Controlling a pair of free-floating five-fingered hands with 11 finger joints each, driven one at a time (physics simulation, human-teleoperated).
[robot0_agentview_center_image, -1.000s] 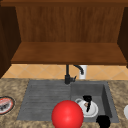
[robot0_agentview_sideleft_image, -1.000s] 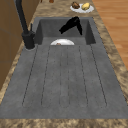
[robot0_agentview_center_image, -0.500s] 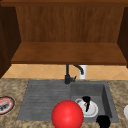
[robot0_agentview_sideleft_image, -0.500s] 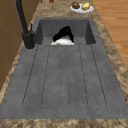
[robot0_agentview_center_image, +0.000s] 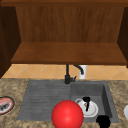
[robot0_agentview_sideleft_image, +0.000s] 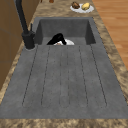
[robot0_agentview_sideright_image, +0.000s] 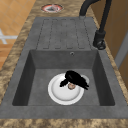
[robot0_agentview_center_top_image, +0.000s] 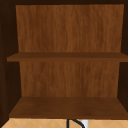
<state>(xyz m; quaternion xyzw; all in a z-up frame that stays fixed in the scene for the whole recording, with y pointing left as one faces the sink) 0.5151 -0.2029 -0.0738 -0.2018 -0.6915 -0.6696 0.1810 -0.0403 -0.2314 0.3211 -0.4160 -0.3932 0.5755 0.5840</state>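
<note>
In the sink's basin (robot0_agentview_center_image: 106, 96) lies a white plate (robot0_agentview_sideright_image: 58, 93). My left hand (robot0_agentview_sideright_image: 73, 78) hangs low over the plate's far side, also in the front view (robot0_agentview_center_image: 86, 102) and the left side view (robot0_agentview_sideleft_image: 57, 39). A small brown thing (robot0_agentview_sideright_image: 71, 86) sits right under that hand, on or just above the plate; whether the hand holds it I cannot tell. My right hand (robot0_agentview_center_image: 103, 121) hovers at the sink's front right corner. A big red ball (robot0_agentview_center_image: 67, 115) is at the sink's front edge, left of the plate.
A black faucet (robot0_agentview_center_image: 67, 75) stands behind the sink, its spout over the basin. The ribbed drainboard (robot0_agentview_sideleft_image: 65, 77) fills the sink's left half. A red-rimmed plate (robot0_agentview_center_image: 5, 105) lies on the left counter, and a plate with food (robot0_agentview_sideleft_image: 81, 6) on the right. Wooden cabinet shelves (robot0_agentview_center_top_image: 67, 107) hang above.
The left hand has come down from above the basin to just over the white plate. The right hand and the red ball have stayed put.
</note>
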